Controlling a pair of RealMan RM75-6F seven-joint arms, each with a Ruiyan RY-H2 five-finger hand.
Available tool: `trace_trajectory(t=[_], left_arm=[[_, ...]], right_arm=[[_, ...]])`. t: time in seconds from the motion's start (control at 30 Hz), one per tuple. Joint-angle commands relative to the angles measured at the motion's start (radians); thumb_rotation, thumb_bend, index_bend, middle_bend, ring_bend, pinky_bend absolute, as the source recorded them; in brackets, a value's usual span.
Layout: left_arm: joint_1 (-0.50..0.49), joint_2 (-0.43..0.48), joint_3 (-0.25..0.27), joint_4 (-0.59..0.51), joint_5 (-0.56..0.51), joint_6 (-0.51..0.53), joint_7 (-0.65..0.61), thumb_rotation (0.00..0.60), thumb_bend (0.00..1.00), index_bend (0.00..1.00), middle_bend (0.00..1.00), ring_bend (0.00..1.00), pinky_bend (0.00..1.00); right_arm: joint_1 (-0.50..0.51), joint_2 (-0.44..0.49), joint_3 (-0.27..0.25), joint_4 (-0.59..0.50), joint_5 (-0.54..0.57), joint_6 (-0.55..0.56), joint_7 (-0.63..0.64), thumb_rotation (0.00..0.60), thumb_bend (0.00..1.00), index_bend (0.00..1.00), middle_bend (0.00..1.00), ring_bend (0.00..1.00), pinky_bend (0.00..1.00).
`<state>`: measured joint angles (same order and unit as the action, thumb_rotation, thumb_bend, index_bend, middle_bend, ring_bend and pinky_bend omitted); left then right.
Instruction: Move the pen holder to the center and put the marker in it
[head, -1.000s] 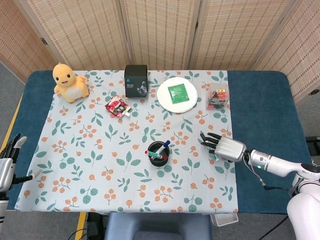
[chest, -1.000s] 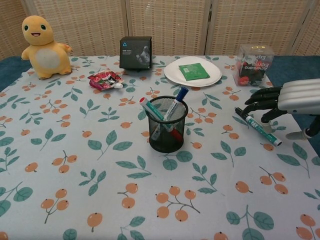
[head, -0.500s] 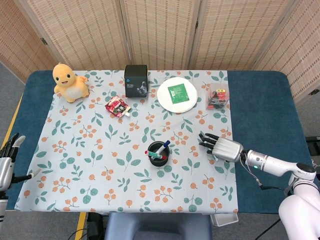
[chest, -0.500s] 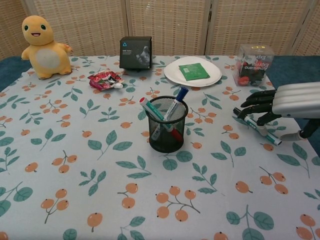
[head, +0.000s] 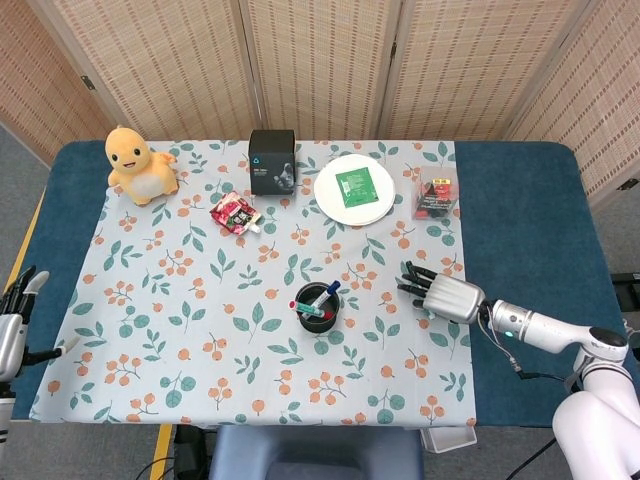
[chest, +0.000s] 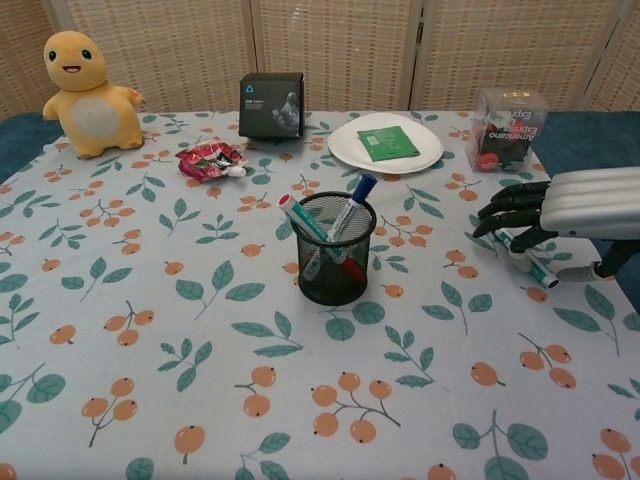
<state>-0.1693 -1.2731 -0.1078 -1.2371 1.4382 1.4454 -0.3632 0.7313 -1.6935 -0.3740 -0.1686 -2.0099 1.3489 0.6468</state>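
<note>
Right robot hand (chest: 545, 210): palm down over the marker near the tabletop's right edge, dark fingers (chest: 505, 213) curled low over the barrel; whether they actually clasp it cannot be told.
Change: 1 second ago this robot hand sat further right with the marker's full length showing in front of its fingertips; now it has slid left and lower, covering the marker's upper half.
Left robot hand (head: 14, 320): off the tabletop's left edge, fingers apart and holding nothing; it sits about where it was before.
Marker (chest: 535, 268): white barrel with green bands, lying flat on the leaf-print cloth, its lower end poking out beneath the right robot hand; same spot as before.
Pen holder (chest: 336, 262): black mesh cup, upright at about the middle of the tabletop, unmoved; it holds 3 markers with red, green and blue ends.
Chest view only: the marker itself; the head view hides it under the robot hand (head: 447, 296).
Head view only: the left robot hand.
Far edge: orange plush toy (chest: 87, 92) at the left corner, red snack packet (chest: 210, 159), black box (chest: 271, 105), white plate (chest: 358, 150) carrying a green sachet (chest: 382, 143), clear box (chest: 508, 128) toward the right.
</note>
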Motion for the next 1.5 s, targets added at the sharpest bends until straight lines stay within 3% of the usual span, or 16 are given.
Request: trace_trajectory(t=[0.03,0.77,1.07,1.33,1.5], left_arm=[[0.0,0.0,-0.001,0.001,-0.001,-0.002,0.001,0.6,0.05,0.0,0.0,0.0,0.16],[-0.002,-0.003,-0.005,0.006,-0.017,-0.026,0.016,0.6,0.05,0.0,0.0,0.0,0.16],[0.001,-0.003,-0.007,0.002,-0.016,-0.021,0.019,0.6,0.05,0.0,0.0,0.0,0.16],[0.001,0.0,-0.007,-0.006,-0.005,-0.012,0.001,0.6,0.05,0.0,0.0,0.0,0.16],[0.004,0.005,-0.006,-0.009,0.006,0.001,-0.009,0.6,0.05,0.0,0.0,0.0,0.16]], right_arm=[[-0.002,0.003,-0.002,0.002,0.002,0.002,0.0,0.6,0.36,0.41,0.08,0.0,0.0],[-0.032,-0.011,-0.015,0.021,0.022,-0.032,-0.001,0.6,0.42,0.41,0.08,0.0,0.0],[-0.044,-0.02,-0.007,0.028,0.036,-0.004,-0.041,0.6,0.49,0.61,0.13,0.0,0.0],[-0.029,0.023,0.05,-0.006,0.086,0.123,-0.074,0.6,0.51,0.64,0.14,0.0,0.0],[-0.012,0.061,0.112,-0.104,0.141,0.2,-0.018,0.6,0.51,0.65,0.15,0.0,0.0]])
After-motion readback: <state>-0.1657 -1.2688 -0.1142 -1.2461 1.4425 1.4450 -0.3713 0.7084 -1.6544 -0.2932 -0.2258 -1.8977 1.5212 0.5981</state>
